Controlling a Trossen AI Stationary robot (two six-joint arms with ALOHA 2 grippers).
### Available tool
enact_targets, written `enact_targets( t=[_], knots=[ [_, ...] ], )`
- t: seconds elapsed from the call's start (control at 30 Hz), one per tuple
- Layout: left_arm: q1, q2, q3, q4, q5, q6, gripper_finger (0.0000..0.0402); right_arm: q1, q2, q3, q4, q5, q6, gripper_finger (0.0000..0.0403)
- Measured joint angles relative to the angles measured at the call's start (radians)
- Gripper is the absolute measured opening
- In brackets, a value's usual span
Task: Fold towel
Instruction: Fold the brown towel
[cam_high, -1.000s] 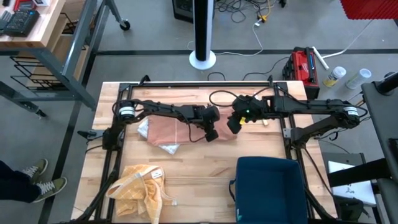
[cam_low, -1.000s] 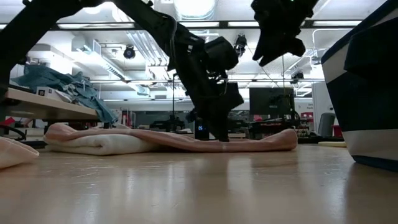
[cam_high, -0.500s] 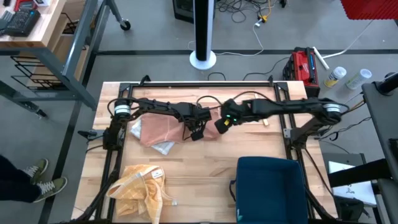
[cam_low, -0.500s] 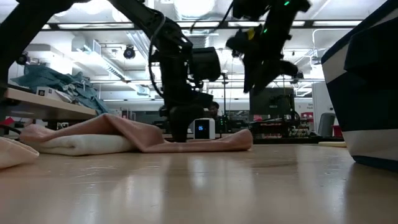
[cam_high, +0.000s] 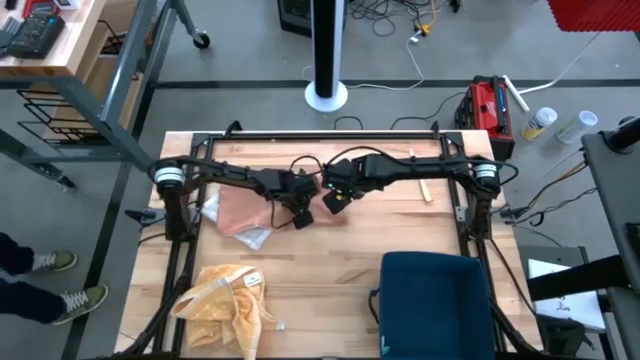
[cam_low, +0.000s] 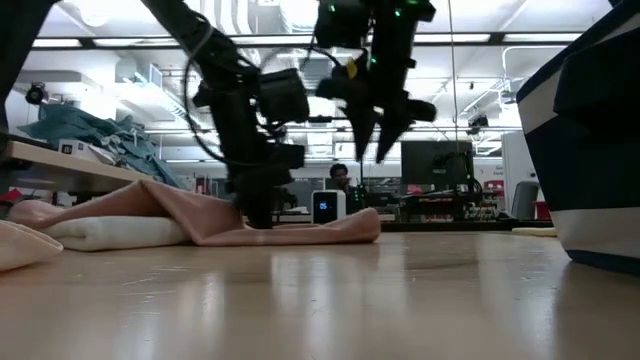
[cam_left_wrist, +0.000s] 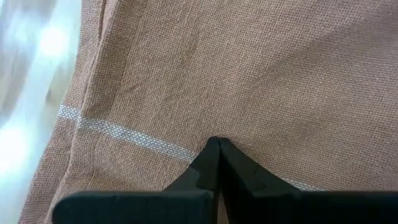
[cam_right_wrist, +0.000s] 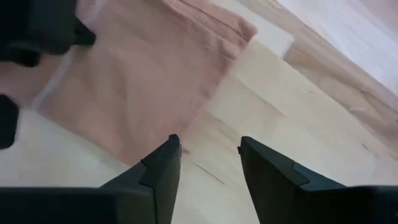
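Left gripper (cam_left_wrist: 214, 144) pressed together on the salmon-pink woven cotton towel (cam_left_wrist: 249, 68), pinching a fold of cloth down at the pale wooden slat tabletop (cam_high: 330, 270), with the rest of the fabric bunched in a low ridge on the side away from the other arm. Right gripper (cam_right_wrist: 208, 146) spread and empty, hanging just above the towel's free corner, close beside the left one. Off toward the near edge: a crumpled yellow cloth (cam_high: 228, 300) and a dark blue fabric bin (cam_high: 432, 300), both well apart from either gripper.

The towel (cam_left_wrist: 249, 74) is matt, coarsely woven cloth; the table (cam_high: 330, 270) is smooth pale wood.
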Motion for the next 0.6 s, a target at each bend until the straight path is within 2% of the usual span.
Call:
enact_targets(
  t=[0.2, 0.33, 0.47, 0.6],
  knots=[
    [-0.008, -0.158, -0.166, 0.018, 0.056, -0.018, 0.0001, -0.006, 0.001, 0.017, 0.036, -0.015, -0.037, 0.0185],
    [-0.008, -0.273, -0.295, 0.098, 0.066, -0.034, 0.0001, -0.004, 0.019, 0.018, 0.095, -0.027, -0.028, 0.0193],
    [-0.004, -0.366, -0.398, 0.208, 0.079, -0.053, 0.0, 0.011, 0.076, 0.017, 0.182, -0.052, -0.017, 0.02],
    [-0.004, -0.407, -0.452, 0.255, 0.08, -0.077, 0.0, 0.028, 0.145, 0.017, 0.234, -0.088, 0.011, 0.0208]
  ],
)
